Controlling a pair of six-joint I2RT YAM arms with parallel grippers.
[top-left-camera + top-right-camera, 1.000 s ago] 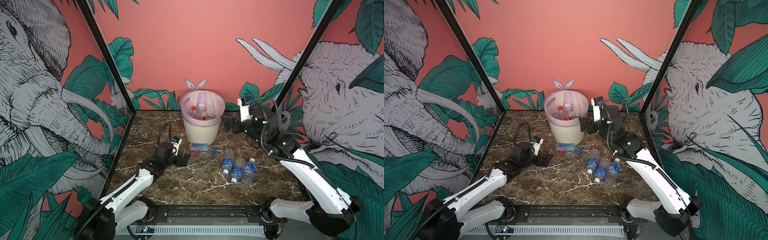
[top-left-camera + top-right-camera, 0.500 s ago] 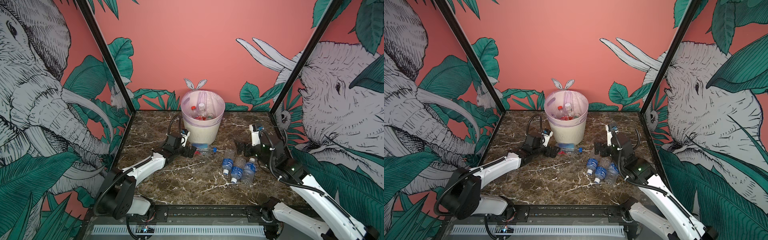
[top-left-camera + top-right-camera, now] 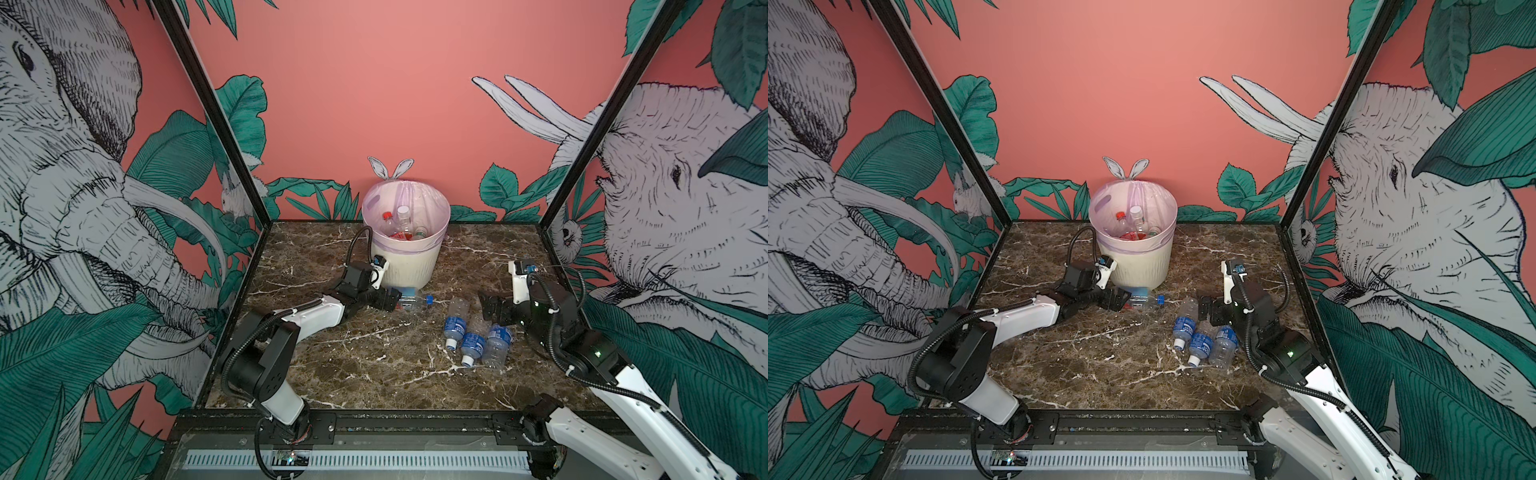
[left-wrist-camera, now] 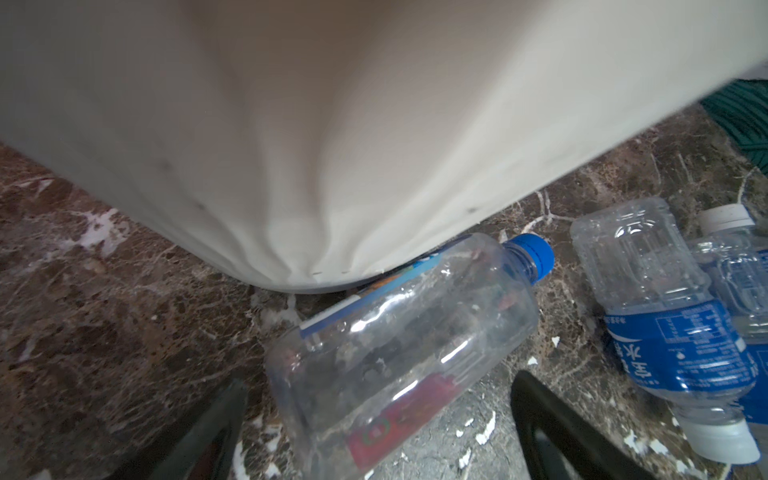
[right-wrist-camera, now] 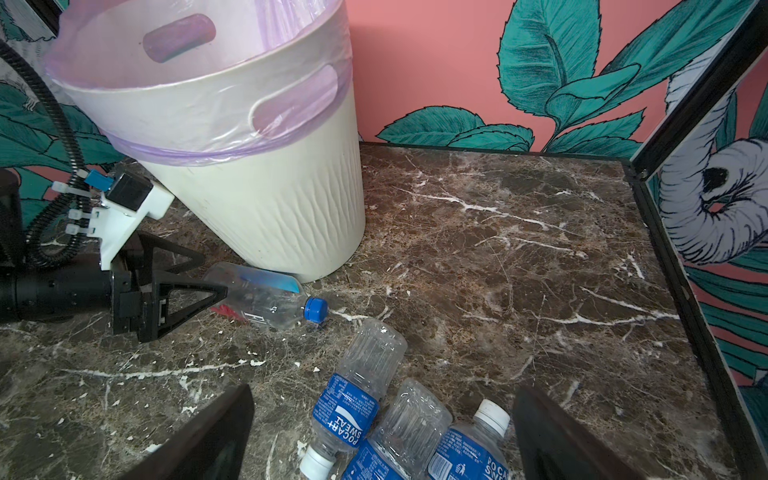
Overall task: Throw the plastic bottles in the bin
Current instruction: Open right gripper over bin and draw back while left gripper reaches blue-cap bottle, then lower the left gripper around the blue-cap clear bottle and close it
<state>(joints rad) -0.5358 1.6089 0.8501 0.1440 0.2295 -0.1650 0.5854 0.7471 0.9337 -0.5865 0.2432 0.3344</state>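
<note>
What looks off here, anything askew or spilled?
Nothing spilled. The blue-capped bottle lies on its side tight against the foot of the bin, its base between the tips of the open left claw. Three blue-label bottles lie loose by the open right claw.

Legible marking was found on the plastic bottles only. In the right wrist view, one blue-labelled bottle (image 5: 348, 409) bore "POCARI SWEAT" in white on its label. The white-capped bottle (image 5: 471, 451) showed the same brand, cut by the frame edge to "POCA" and "SWE". In the left wrist view, a blue label (image 4: 681, 353) carried white East Asian characters and print too fine to read. The blue-capped bottle (image 5: 266, 301) showed white letters beginning "FI"; the remainder was illegible.
</note>
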